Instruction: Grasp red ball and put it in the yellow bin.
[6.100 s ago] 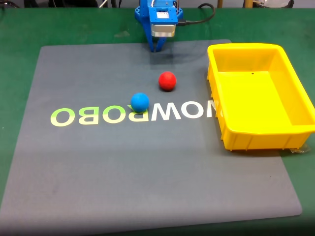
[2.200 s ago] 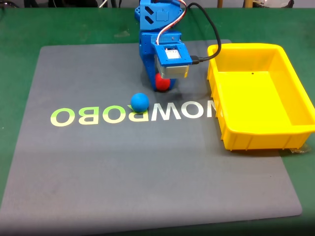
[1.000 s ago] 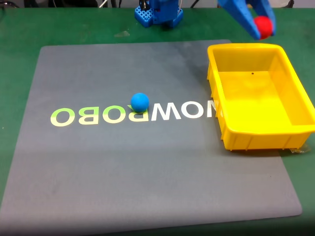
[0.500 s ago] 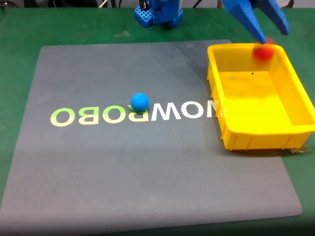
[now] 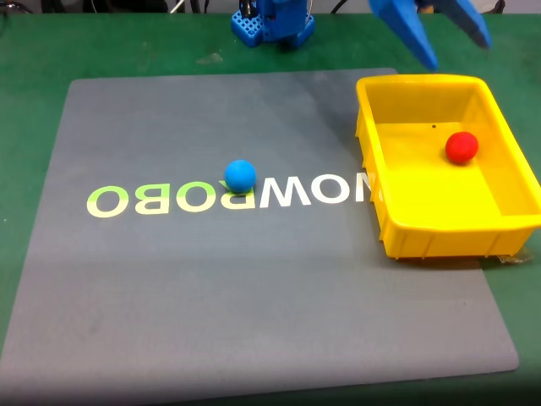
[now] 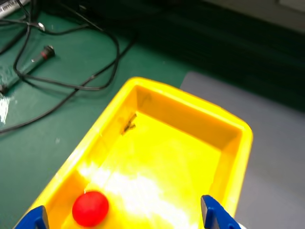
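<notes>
— Red ball (image 5: 461, 146) sits on the floor of the yellow bin (image 5: 423, 238), near its far wall; I see it in the wrist view too.

— And your jaws?

— Spread wide, holding nothing. The gripper (image 5: 445, 32) hangs above the bin's far rim.

— So it's done?

— I judge yes. The blue ball (image 5: 240, 175) lies untouched on the grey mat (image 5: 211, 296). Only pulling the arm back remains.
</notes>
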`<state>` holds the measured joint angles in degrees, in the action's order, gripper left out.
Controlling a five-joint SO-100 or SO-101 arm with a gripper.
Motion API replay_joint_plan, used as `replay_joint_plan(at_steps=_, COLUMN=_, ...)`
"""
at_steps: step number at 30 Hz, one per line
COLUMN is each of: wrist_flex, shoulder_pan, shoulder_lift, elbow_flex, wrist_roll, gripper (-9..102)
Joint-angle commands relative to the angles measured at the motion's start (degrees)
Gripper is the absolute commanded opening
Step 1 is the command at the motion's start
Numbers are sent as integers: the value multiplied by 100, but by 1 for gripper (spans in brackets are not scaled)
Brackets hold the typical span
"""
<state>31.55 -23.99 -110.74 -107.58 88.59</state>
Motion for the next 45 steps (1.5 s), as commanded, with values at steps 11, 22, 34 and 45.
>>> replay_joint_plan(at_steps=11, wrist_flex=1644, shoulder_pan=1283, shoulder_lift=-4500, elbow_flex=-3560, wrist_roll=510, gripper=0)
replay_joint_plan(at_steps=22, wrist_flex=2751, shoulder_pan=2004, shoulder_lift=-7031, elbow_flex=-6047, wrist_roll=844, gripper=0)
replay_joint_plan(at_steps=34, wrist_flex=4210, shoulder_pan=2549, shoulder_lift=-7980, elbow_flex=-7005, wrist_roll=1151, gripper=0)
replay_joint_plan(at_steps=45, wrist_flex=4702, shoulder_pan=2637, shoulder_lift=-7989, elbow_flex=-7005, wrist_roll=984, gripper=0)
